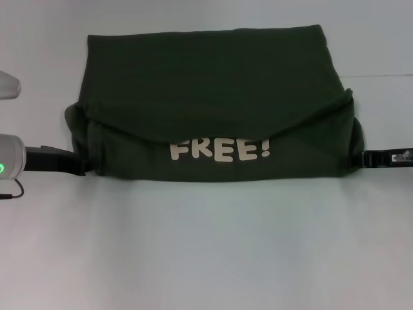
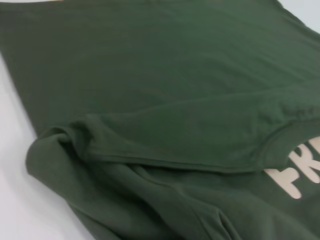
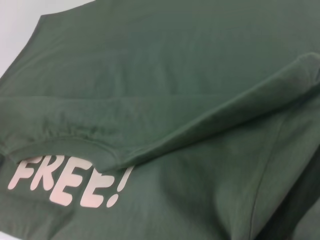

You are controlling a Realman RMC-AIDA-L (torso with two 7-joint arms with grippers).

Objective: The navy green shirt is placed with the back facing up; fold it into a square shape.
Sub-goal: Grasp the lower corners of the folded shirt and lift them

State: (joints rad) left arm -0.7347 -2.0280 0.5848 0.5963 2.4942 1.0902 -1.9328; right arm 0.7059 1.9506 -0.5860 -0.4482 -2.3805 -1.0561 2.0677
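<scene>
**Shirt half folded, a gripper at each end**

Starting at the shirt's left end, the left gripper reaches in low along the table and meets the cloth at the bunched left corner; its claw is clamped on the fabric. The navy green shirt itself lies across the middle of the table as a wide band, with an upper layer draped in a shallow curve over a lower layer that shows the cream "FREE!" lettering. At the shirt's right end the right gripper comes in just beside the sagging right corner; its claw is clamped on the fabric too.

The shirt looks soft, light and limp, so it will likely sag and wrinkle wherever it is unsupported, and it is far larger than either gripper. The best holds seem to be the two outer corners, taken together, where the layers stack and a pinch can catch them all.
</scene>
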